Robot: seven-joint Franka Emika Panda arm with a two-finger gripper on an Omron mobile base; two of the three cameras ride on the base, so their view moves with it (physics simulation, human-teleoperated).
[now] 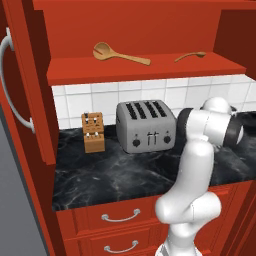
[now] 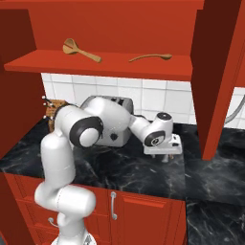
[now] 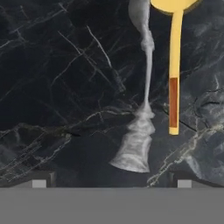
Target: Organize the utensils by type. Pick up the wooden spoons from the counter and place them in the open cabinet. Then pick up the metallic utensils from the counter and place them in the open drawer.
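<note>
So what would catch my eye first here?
Probably the big white robot arm bending over the black marble counter, in front of the boxy silver four-slot toaster. Above, two tan wooden spoons lie on the red cabinet shelf. Beneath the open fingers, a silver-grey metal utensil lies beside a gold-coloured one.

The silver spoon [image 3: 139,105] and gold utensil [image 3: 174,65] are cut off by the hand view's top edge.

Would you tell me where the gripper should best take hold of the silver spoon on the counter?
Probably the slim neck of the silver spoon, from straight above. It lies flat on the counter, so only a top-down pinch across the narrow handle fits, and the gold utensil beside it leaves little room.
</note>
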